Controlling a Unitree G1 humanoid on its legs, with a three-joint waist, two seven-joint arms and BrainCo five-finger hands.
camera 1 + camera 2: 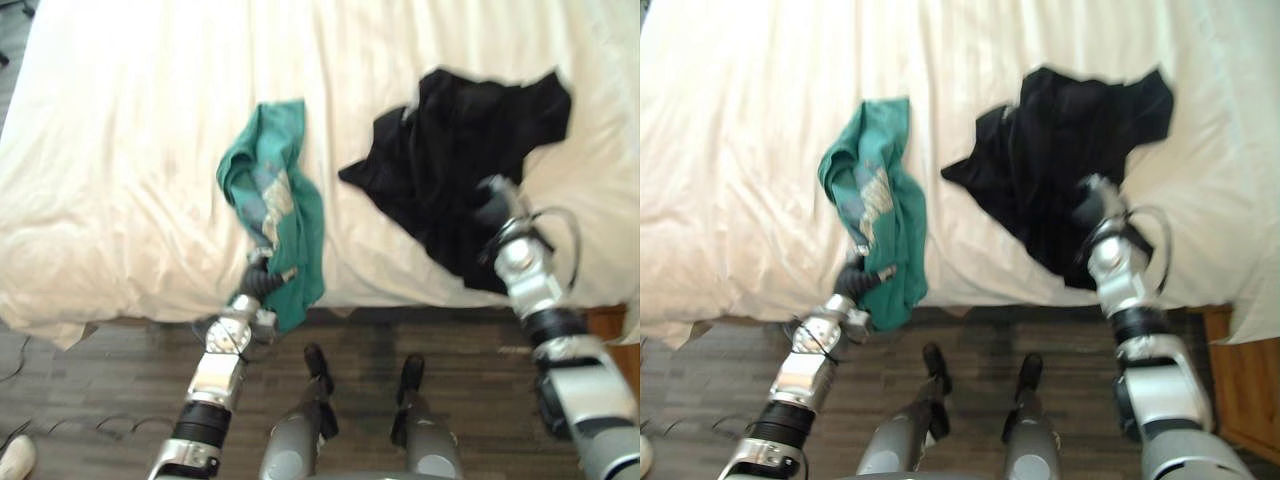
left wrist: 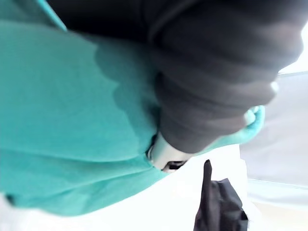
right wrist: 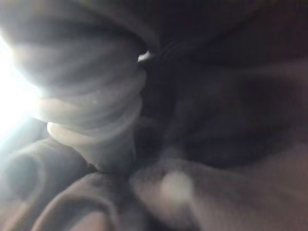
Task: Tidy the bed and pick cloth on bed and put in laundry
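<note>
**Both hands at the two cloths on the bed**

My left hand (image 1: 258, 280) is at the near edge of the bed (image 1: 130, 150), right against the lower end of the green cloth (image 1: 275, 190). That cloth lies crumpled in a long strip on the white cover. Its far end is up on the bed, and its near end hangs over the edge toward the dark wooden floor (image 1: 120, 370). In my left wrist view the green fabric presses close against the dark cover of my hand and folds around what I can see of it. I cannot tell whether this hand is gripping the cloth or only resting in it.

My right hand (image 1: 492, 205) is on the black cloth (image 1: 470, 130), at the part nearest to me. The black cloth is spread in a loose heap on the right side of the bed. It lies apart from the green one, with a strip of bare white cover between them. One corner reaches down close to the bed's near edge. My right wrist view shows dark folds pressed up close to the hand. There too I cannot tell if the hand is open or closed on the fabric.

Both cloths are on the bed.
</note>
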